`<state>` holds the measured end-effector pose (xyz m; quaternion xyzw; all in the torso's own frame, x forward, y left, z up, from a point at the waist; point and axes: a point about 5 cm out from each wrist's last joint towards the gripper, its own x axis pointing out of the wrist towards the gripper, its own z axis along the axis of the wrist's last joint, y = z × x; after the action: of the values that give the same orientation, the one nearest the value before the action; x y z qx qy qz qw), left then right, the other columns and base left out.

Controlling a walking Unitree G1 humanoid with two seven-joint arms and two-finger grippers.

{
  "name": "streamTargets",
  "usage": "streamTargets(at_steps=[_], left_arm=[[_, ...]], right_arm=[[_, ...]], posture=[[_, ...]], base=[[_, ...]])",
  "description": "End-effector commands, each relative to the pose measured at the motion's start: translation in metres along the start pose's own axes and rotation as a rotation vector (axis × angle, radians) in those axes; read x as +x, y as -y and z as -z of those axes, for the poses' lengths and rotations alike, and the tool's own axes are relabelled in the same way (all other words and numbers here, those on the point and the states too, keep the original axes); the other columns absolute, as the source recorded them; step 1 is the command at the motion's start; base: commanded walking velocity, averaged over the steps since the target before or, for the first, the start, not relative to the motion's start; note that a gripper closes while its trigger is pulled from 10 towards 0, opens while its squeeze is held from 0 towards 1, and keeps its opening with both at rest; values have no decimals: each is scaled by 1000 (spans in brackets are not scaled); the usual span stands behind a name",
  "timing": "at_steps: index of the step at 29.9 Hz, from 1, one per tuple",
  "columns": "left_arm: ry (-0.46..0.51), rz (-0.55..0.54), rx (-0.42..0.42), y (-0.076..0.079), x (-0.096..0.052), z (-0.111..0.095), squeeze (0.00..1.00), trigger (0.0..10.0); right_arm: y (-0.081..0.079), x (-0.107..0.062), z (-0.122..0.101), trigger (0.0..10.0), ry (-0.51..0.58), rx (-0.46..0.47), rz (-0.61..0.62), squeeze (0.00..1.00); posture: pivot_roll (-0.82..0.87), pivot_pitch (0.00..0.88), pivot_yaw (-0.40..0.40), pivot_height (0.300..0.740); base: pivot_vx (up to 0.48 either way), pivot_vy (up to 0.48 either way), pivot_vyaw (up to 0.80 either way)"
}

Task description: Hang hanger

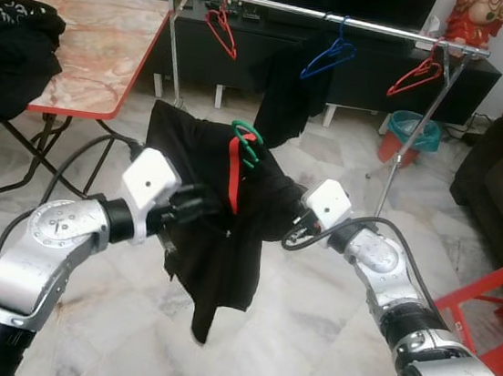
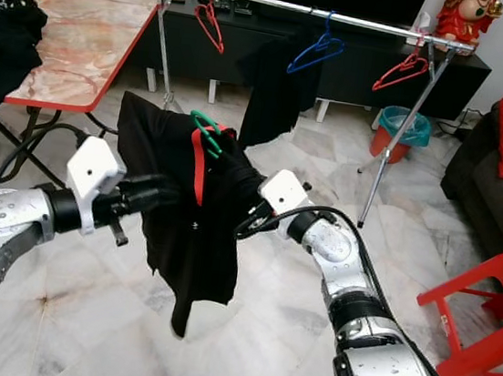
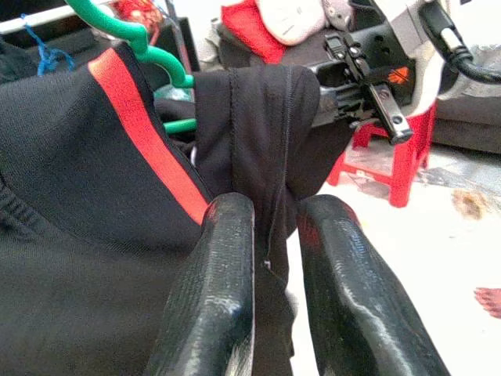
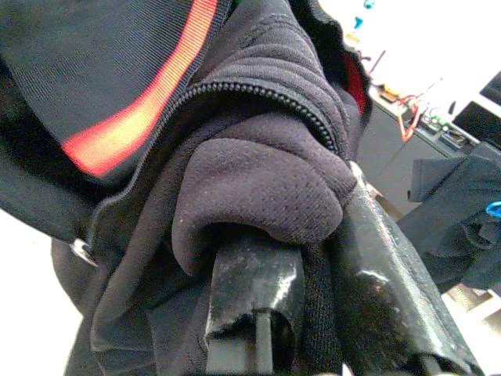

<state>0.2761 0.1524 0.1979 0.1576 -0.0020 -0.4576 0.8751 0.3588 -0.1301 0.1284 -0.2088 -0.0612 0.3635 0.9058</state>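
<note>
Left wrist view puts the nearest detail first: the left gripper (image 3: 270, 258) has its two black fingers apart and holding nothing, the black jacket (image 3: 94, 235) hanging beyond them. The right wrist view shows the right gripper (image 4: 313, 258), whose fingers pinch a bunched, zippered edge of the same garment. Holding it from the right side likely keeps the jacket spread across the shoulders of its hanger, so the hook stays upright and free for the rail.

The green hanger (image 1: 246, 141) rises from the collar between the two grippers, its hook clear above the fabric. The jacket is black with a red stripe beside the zip, and its lower part hangs loose and uneven above the marble floor (image 1: 125, 319).

Farther off stands the clothes rail (image 1: 345, 21), well apart from the held garment and higher. On it hang a red hanger (image 1: 222, 30), a blue hanger (image 1: 330, 58) and another red hanger at the right end (image 1: 417, 77), with open stretches of bar between them where the hook could seemingly go.
</note>
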Motion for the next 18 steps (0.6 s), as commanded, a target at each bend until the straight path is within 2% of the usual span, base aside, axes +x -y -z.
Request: streamTargets(at_steps=[1,7,10,11,12,14,18], left_arm=[[3,30,2,4,0,-3,1000,10000],[38,50,-21,3,-5,-11,1000,10000],[82,-3,-18,-5,-9,-19,1000,10000],[102,-53,-1,-11,-10,-22,1000,10000],[115,-104,1,-18,-12,-24,0,10000],[137,-204,38,-29,-14,-26,0,10000],[137,-255,59,-34,-15,-26,0,10000]], right_arm=[[8,-1,-7,10000,44,6,41,0],[8,-1,-7,10000,42,8,37,0],[8,-1,-7,10000,45,12,28,0],[8,-1,-7,10000,47,14,18,0],[7,-2,-7,10000,47,15,11,0],[5,-3,-5,10000,44,22,-24,0],[-2,-7,-2,10000,49,38,-118,0]], posture=[[115,0,-62,740],[116,0,-63,740],[116,0,-63,740],[117,0,-64,740],[117,0,-64,740],[117,0,-65,740],[114,0,-64,740]], base=[[0,0,0],[0,0,0],[0,0,0],[0,0,0],[0,0,0],[0,0,0],[0,0,0]])
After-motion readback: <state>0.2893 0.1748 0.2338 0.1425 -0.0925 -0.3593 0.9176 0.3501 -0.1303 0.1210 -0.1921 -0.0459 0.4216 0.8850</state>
